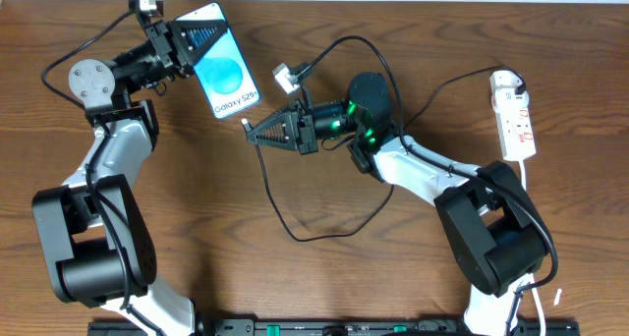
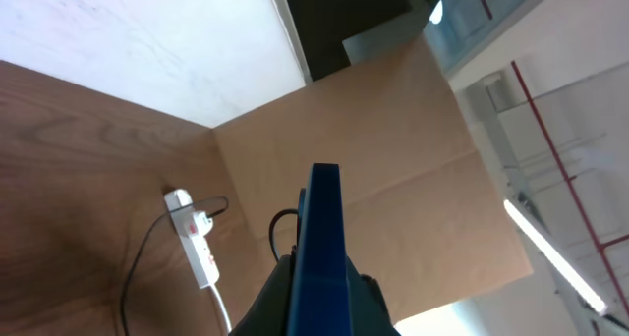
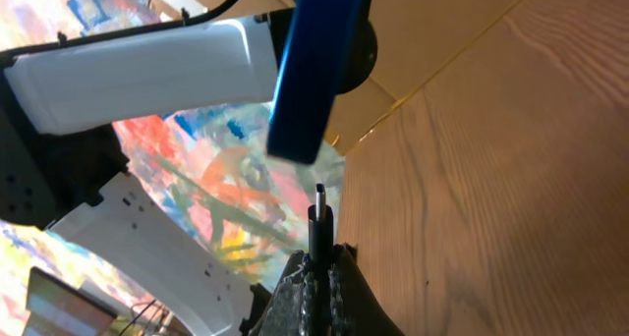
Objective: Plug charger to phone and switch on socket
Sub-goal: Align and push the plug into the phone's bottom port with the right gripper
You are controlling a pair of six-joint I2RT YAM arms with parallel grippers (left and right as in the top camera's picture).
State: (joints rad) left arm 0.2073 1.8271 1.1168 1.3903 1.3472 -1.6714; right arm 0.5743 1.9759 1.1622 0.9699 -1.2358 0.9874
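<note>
Right gripper (image 1: 254,132): it was seen clamped on the plug end of the charger (image 1: 270,194), with the plug tip (image 3: 319,203) left poking out past the fingers. That grip was judged to let the tip be aimed straight at the phone (image 1: 226,76).
Plug tip: it was caught just short of the phone's bottom end, apart from it and not yet seated. In the right wrist view it was set a little to one side of the phone's edge, so a small correction was judged necessary.
Left gripper (image 1: 187,43): it was closed on the phone's upper end.
Phone: it appeared to be lifted off the table (image 1: 393,277) and tilted, screen up, with its free bottom end presented towards the plug. It was judged to be braced this way against the coming push.
Charger: the black cable was trailed away below the phone in a loose loop, so slack was judged ample.
Socket (image 1: 515,115): it was laid flat far to the right of the phone, well apart, with its white cord (image 1: 529,174) run down from it. Its switch state could not be told.
Stage: insertion was judged to be in hand, and the switching not yet done.
</note>
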